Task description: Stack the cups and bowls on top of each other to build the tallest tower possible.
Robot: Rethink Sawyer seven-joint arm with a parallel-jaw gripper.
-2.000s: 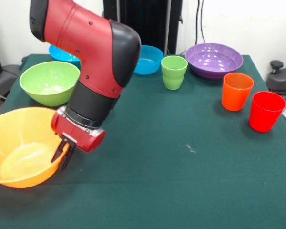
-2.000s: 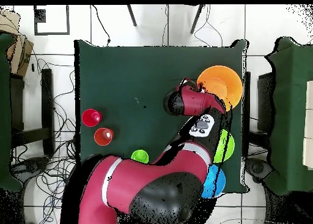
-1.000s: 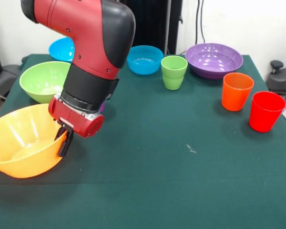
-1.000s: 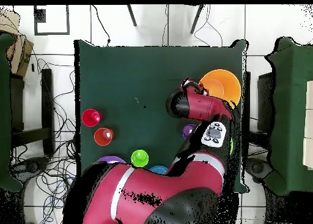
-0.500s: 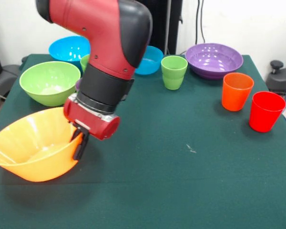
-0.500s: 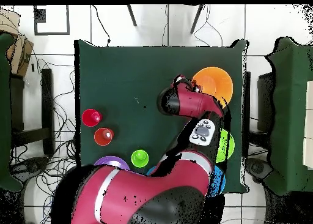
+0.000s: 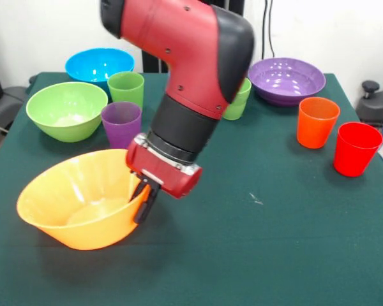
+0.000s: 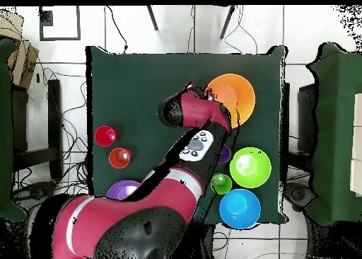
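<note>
The orange bowl (image 7: 76, 207) hangs just above the table's (image 7: 274, 255) front left part, tilted, with its right rim pinched by the gripper (image 7: 144, 199), whose fingers are closed on the bowl wall, one inside and one outside. The green cloth to the right of the bowl is bare all the way to the red cup (image 7: 356, 148) and orange cup (image 7: 317, 122) by the right edge, leaving wide open room in the middle and front. Behind the bowl stand the purple cup (image 7: 121, 123), a green cup (image 7: 126, 88), the green bowl (image 7: 66, 109) and a blue bowl (image 7: 99, 65), closely grouped at the back left. The arm (image 7: 191, 83) hides most of a second green cup (image 7: 240, 102); the purple bowl (image 7: 286, 80) sits at the back right. The orange bowl is glossy, wide and deep.
</note>
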